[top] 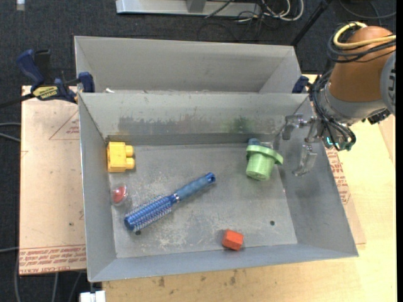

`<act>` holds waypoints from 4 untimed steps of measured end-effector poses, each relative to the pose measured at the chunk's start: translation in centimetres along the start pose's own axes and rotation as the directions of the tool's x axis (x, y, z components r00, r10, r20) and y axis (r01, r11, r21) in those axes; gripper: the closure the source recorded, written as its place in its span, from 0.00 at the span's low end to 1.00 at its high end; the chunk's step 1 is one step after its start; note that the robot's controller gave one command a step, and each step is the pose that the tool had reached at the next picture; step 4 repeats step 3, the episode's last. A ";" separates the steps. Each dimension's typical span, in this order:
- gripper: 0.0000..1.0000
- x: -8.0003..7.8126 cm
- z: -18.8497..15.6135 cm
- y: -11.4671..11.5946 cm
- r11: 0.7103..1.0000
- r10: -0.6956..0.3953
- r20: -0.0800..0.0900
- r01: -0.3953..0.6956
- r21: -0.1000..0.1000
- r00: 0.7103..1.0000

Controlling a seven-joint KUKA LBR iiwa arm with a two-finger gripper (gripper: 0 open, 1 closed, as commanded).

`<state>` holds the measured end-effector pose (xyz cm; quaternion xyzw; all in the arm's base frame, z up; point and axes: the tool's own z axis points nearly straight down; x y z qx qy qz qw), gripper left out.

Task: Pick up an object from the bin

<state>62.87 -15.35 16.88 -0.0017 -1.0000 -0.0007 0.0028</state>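
My gripper [295, 152] hangs over the bin's right slope, near the back right corner. Its two metal fingers stand apart, so it is open, with nothing between them. Just to its left a light green plastic cup-shaped piece [259, 160] with a darker green rim lies tipped on the bin floor, apart from the fingers. A blue hairbrush [169, 204] lies slantwise across the middle of the floor, its handle pointing up and right toward the green piece.
A yellow building block [119, 156] sits at the left wall. Below it lies a small red, clear-shelled round thing [118, 194]. A small orange-red block [233, 240] rests near the front edge. The arm's orange cover is outside the right rim.
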 end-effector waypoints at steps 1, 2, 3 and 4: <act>0.00 -2.0 10.0 5.1 0.891 -0.454 0.006 0.454 0.000 0.891; 1.00 -2.2 9.6 4.9 0.891 -0.453 0.011 0.453 0.006 0.891; 1.00 -1.6 -6.0 6.4 0.884 -0.468 0.016 0.468 0.010 0.883; 1.00 -1.6 -6.0 6.4 0.884 -0.468 0.016 0.468 0.010 0.883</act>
